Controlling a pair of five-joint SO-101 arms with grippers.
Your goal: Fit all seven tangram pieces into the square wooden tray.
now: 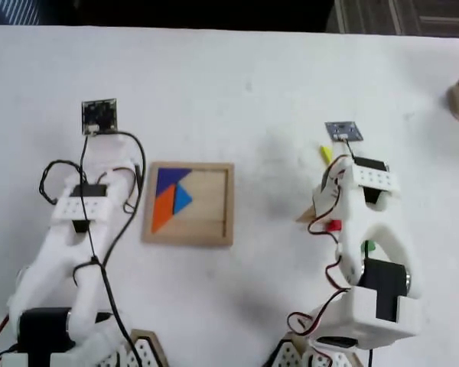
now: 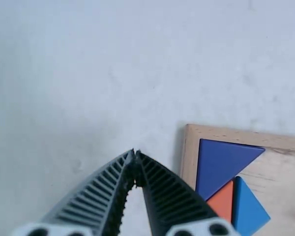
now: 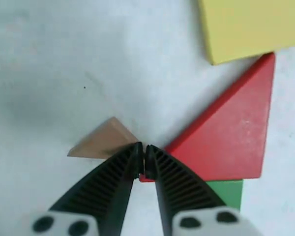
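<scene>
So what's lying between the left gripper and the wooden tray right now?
Nothing. The left wrist view shows a bare strip of table between the left gripper and the rim of the wooden tray.

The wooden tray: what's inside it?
Inside the wooden tray lie a dark blue triangle, an orange piece and a light blue triangle; the rest is bare wood. Nothing covers it.

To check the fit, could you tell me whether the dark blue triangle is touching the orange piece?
Touching: in the left wrist view the dark blue triangle lies flush against the orange piece, with no gap.
</scene>
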